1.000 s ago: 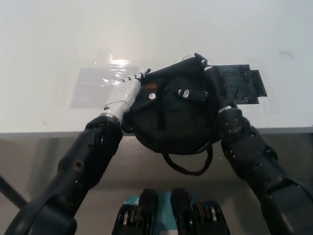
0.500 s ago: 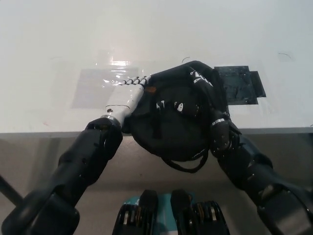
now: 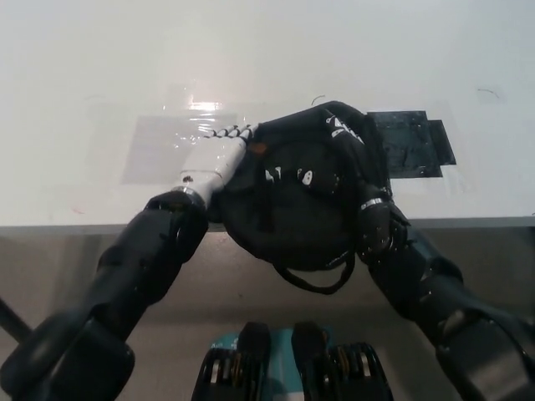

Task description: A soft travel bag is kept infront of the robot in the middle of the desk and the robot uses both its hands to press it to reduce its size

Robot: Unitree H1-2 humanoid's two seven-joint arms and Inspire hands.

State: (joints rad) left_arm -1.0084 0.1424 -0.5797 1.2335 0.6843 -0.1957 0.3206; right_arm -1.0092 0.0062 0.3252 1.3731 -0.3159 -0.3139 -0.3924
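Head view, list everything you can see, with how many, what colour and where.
travel bag: one, black, middle of the desk's near edge, hanging partly over it
strap loop: one, black, hanging from the bag below the desk edge
dark sheet: one, dark with a fine pattern, flat on the desk right of the bag
clear film: one, shiny and transparent, flat on the desk left of the bag
desk: one, white, upper part of the view
left hand: one, white, against the bag's left side
right hand: one, black, on the bag's upper right
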